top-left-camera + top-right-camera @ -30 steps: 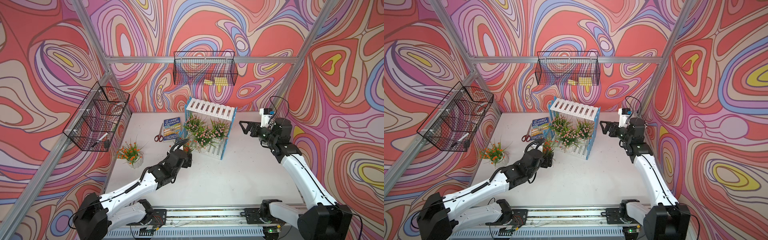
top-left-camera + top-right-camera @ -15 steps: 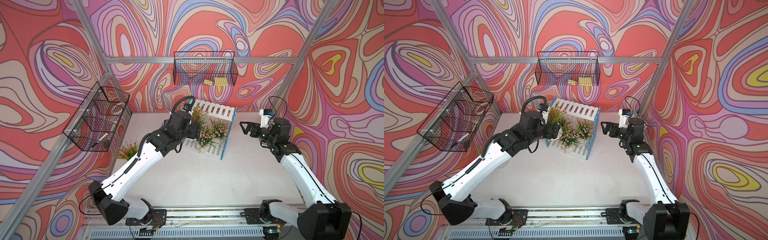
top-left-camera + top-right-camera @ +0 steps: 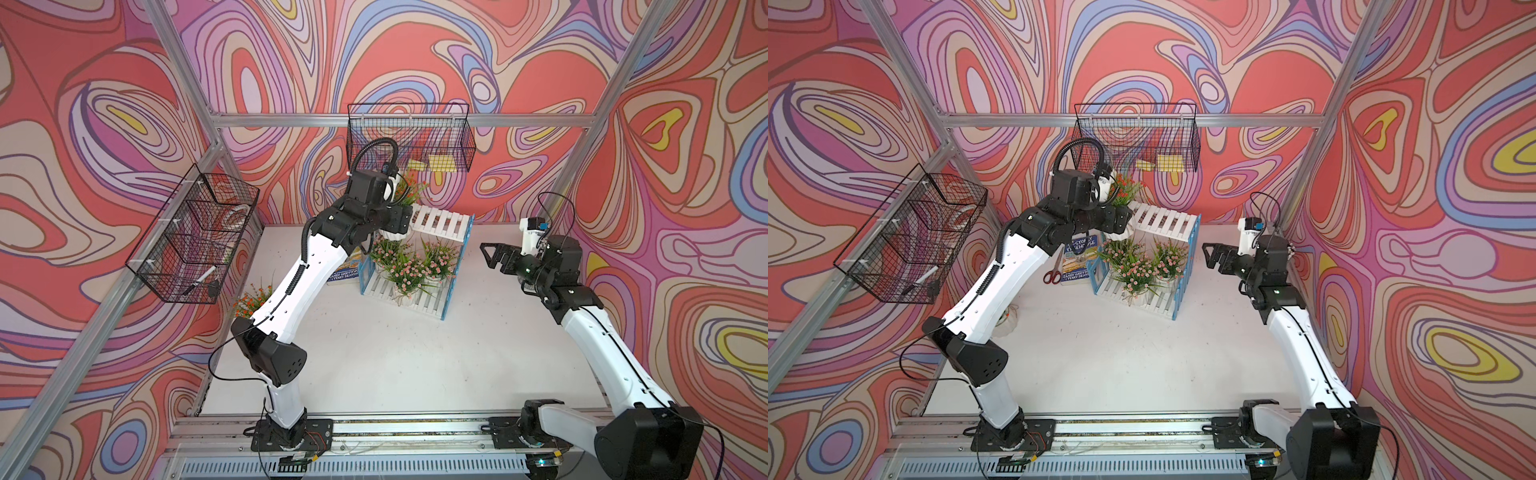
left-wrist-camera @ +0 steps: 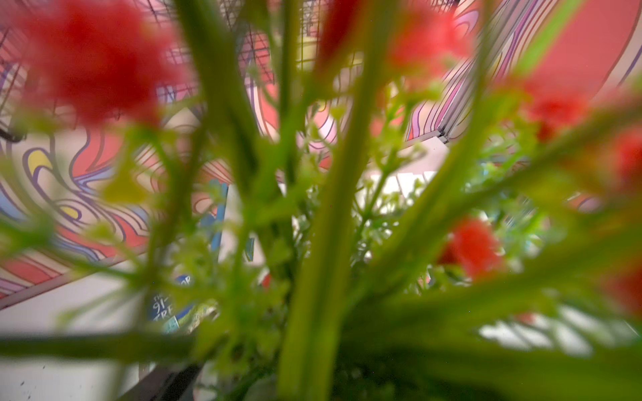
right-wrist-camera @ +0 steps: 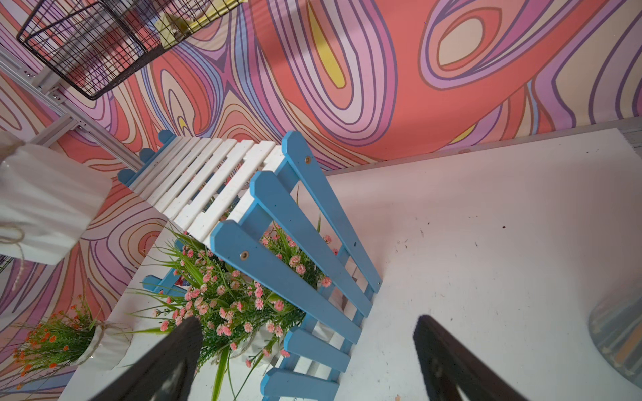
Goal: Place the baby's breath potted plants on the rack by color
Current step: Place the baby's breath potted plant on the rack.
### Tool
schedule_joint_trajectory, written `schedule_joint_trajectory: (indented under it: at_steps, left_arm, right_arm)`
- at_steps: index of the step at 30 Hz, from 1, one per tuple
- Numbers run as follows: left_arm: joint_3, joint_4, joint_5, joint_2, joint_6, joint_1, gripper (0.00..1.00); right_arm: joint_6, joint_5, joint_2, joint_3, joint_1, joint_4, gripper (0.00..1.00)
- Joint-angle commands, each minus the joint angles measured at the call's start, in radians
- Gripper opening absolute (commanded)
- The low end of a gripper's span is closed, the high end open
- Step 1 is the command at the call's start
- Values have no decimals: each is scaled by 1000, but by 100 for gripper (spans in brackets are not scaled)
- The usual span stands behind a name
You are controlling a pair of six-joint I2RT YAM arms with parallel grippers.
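My left gripper (image 3: 397, 224) is shut on the white ribbed pot (image 3: 392, 235) of an orange-red baby's breath plant (image 3: 409, 189). It holds it in the air at the left end of the rack's top shelf (image 3: 440, 220). In the left wrist view the blurred stems and red flowers of this plant (image 4: 323, 243) hide the jaws. Three pink plants (image 3: 405, 270) stand on the lower tier. Another orange-red plant (image 3: 249, 299) stands on the table at the left. My right gripper (image 3: 488, 255) is open and empty to the right of the rack (image 5: 222, 180).
A book (image 3: 1077, 259) and red-handled scissors (image 3: 1052, 274) lie on the table left of the rack. One black wire basket (image 3: 409, 141) hangs on the back wall above the rack. Another wire basket (image 3: 195, 241) hangs on the left wall.
My left arm has lifted the orange-red plant from the table in front of the rack up to the left end of its top shelf. The right arm has stayed put.
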Motion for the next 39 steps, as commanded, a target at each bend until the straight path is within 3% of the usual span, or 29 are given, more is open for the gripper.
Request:
schedule_joint_trajectory:
  at_steps: [1,16,31,39]
  left_arm:
    - [76,100,36,22,53,26,72]
    - [367,75,81,279,92,76,72]
    - [408,36,74,309,108,100,72]
    - [408,27,68,309,114,104,76]
  right_arm:
    - [-7,-2,5,5,3,1,98]
    - [-15,-8,16,-10,4,14,98]
    - [-13,-20,29,4,4,17,98]
    - [-13,-20,24,11,4,6,98]
